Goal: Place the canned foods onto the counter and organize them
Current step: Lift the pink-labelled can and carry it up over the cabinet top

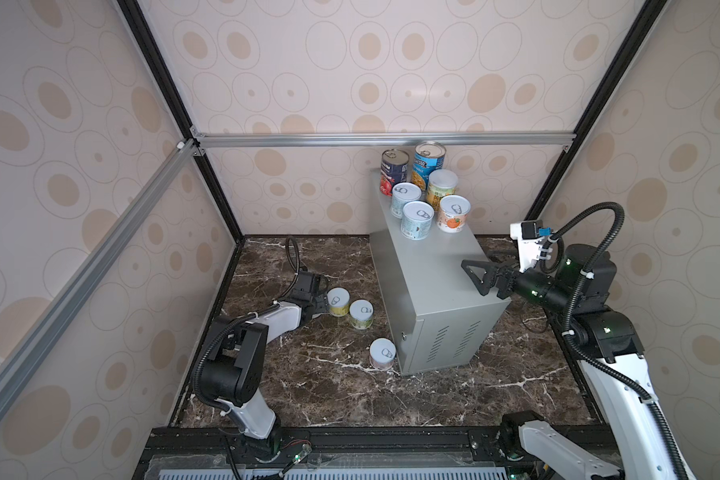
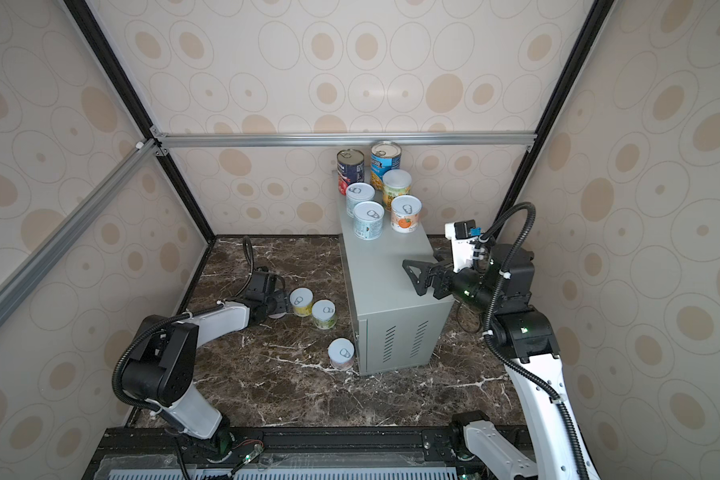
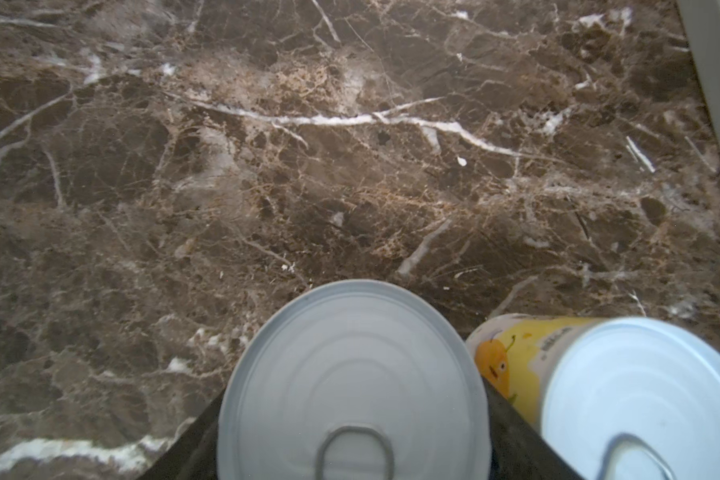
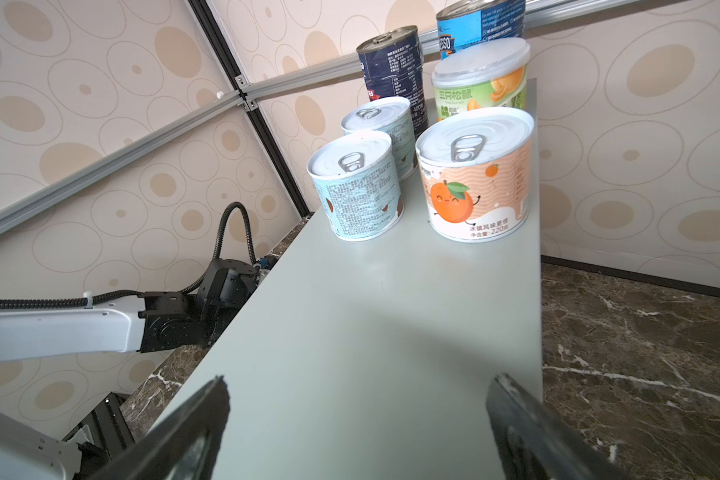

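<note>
Black rail (image 1: 391,438), veined brown marble (image 1: 329,395), grey counter (image 1: 425,262), spotted walls (image 1: 350,62)

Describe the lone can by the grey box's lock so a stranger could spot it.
Find the tall grey metal box on the brown marble, then the small lock on its left side, by the vented front. A short white-lidded can stands upright beside that corner. Unlike the two cans by the left pincer, it stands alone and has a pinkish label.

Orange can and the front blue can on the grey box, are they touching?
Apart. The right wrist view shows grey box top between the orange can and the front blue can.
</note>
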Action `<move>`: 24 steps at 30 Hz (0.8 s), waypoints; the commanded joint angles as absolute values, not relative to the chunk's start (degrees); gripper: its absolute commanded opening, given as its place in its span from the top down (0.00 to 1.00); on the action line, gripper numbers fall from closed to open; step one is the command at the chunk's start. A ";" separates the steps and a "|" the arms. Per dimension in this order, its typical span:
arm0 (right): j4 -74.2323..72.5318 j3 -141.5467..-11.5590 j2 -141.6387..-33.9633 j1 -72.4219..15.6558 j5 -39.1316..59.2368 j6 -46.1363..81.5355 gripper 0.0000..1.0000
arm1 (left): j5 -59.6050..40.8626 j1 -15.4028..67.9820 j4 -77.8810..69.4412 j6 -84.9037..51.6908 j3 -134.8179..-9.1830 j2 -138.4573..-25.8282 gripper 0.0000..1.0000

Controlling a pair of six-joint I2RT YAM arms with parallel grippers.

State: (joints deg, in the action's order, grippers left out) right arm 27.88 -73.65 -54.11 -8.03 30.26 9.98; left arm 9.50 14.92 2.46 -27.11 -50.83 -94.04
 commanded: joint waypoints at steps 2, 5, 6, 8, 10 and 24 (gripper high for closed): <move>27.76 -74.18 -53.61 -8.70 31.40 9.40 0.00 | 11.45 15.13 3.88 -26.20 -52.69 -87.31 1.00; 27.70 -74.45 -53.76 -8.87 31.38 9.44 0.00 | 10.58 15.19 5.66 -25.65 -53.21 -84.36 1.00; 27.81 -74.61 -53.78 -8.88 31.38 9.47 0.00 | 10.10 15.12 6.43 -25.46 -53.38 -83.36 1.00; 27.82 -74.87 -53.90 -9.04 31.46 9.48 0.00 | 9.12 15.18 7.80 -24.83 -53.92 -81.27 1.00; 27.85 -75.19 -53.88 -9.06 31.44 9.45 0.00 | 7.88 15.19 9.27 -23.88 -54.71 -79.14 1.00; 29.29 -76.99 -54.41 -9.40 31.03 8.85 0.00 | -19.73 15.44 23.38 -6.40 -67.64 -65.17 1.00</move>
